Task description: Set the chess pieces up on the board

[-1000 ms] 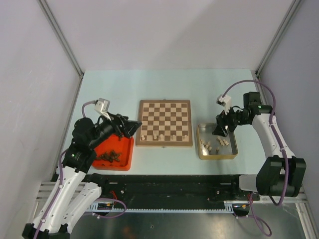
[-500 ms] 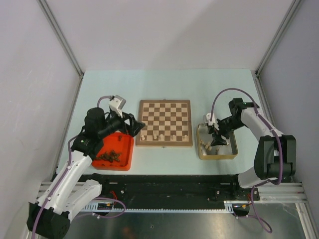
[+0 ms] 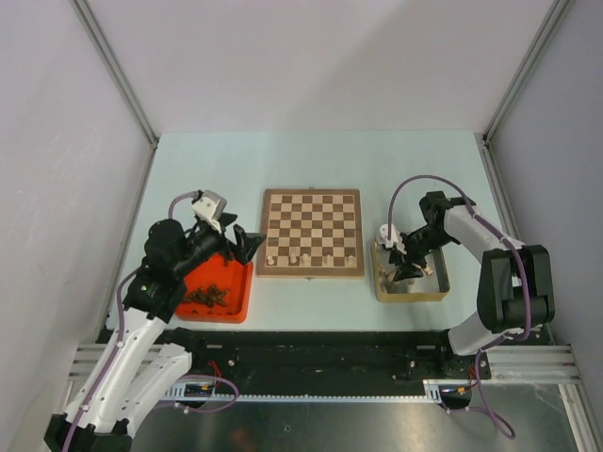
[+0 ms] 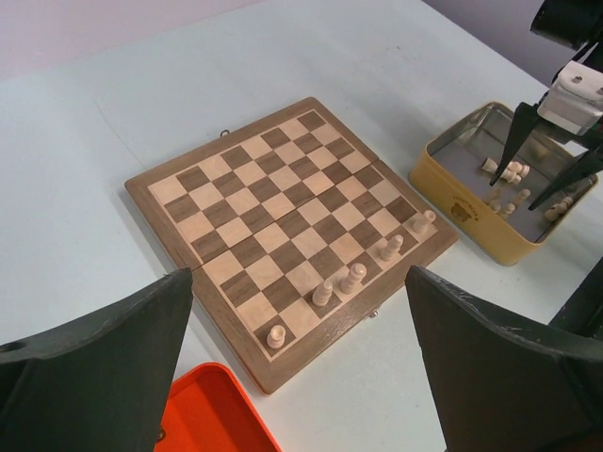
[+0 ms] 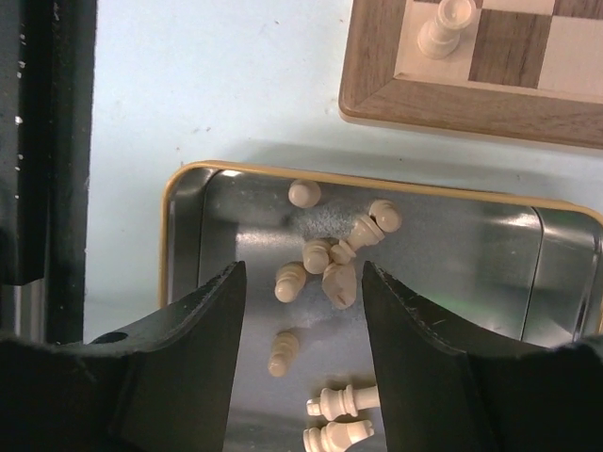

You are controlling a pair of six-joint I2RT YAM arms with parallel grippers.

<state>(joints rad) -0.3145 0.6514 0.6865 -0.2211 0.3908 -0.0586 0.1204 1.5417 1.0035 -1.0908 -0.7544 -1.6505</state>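
The board (image 3: 311, 218) lies mid-table and also shows in the left wrist view (image 4: 283, 179). Several pale chess pieces (image 4: 353, 278) stand along its near row (image 3: 303, 256). More pale chess pieces (image 5: 337, 282) lie loose in the gold tin (image 5: 166, 235). My right gripper (image 5: 301, 273) is open and low inside the tin's left half (image 3: 405, 268), its fingers either side of a few lying pieces, holding none. My left gripper (image 3: 250, 245) is open and empty, hovering between the red tray and the board's near left corner (image 4: 300, 282).
The red tray (image 3: 247, 292) at the left holds several dark brown pieces (image 3: 207, 297); its corner shows in the left wrist view (image 4: 212, 414). The gold tin (image 3: 412, 296) stands right of the board. One pale piece (image 5: 443, 28) stands at the board's corner near the tin.
My right gripper has dropped into the tin's left half. My left gripper has turned a little but otherwise hardly moved.
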